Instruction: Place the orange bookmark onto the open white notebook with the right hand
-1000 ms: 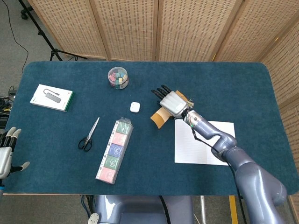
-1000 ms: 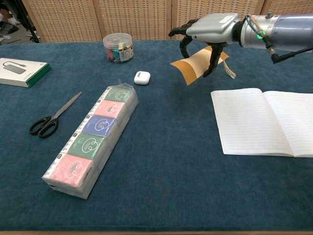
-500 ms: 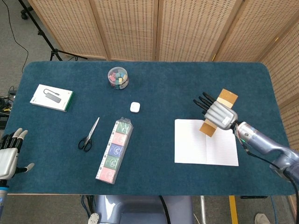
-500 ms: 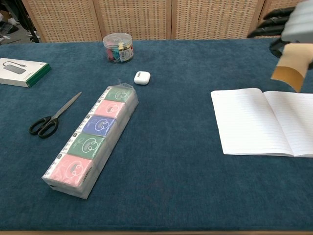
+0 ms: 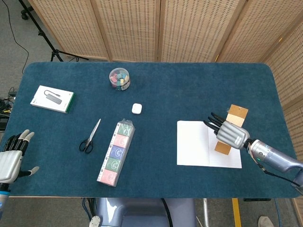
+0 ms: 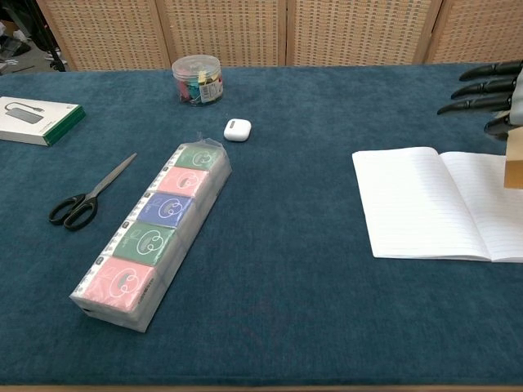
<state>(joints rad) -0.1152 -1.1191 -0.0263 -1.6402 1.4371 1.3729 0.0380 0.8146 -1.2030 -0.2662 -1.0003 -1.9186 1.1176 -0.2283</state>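
Right hand (image 5: 230, 134) w/ orange bookmark (image 5: 230, 127) now sits over the right page of the open white notebook (image 5: 193, 143). 1 s ago it was left of the notebook's top-left corner; 0.5 s ago above the spine, near the top edge. Now it's further right and lower, bookmark's lower end overlapping the right page, upper end sticking out past the notebook's far edge. Hand grips the bookmark across its middle, fingers (image 6: 487, 85) stretched out flat toward the notebook's left page. Can't tell if the bookmark touches the paper. In chest view only the fingertips and a sliver of bookmark (image 6: 514, 163) show at the frame's right edge, above the notebook's (image 6: 409, 201) right page.

Left hand (image 5: 11, 160) is far left of the notebook, by the table's (image 5: 199, 85) near-left edge, holding nothing, fingers apart, thumb out to the side; a bit further right in frame than before.

No change elsewhere: tissue multipack (image 5: 116, 152), scissors (image 5: 90, 136), white earbud case (image 5: 136, 108), clip jar (image 5: 119, 78) and boxed adapter (image 5: 52, 99) all lie left of the notebook, same spots.
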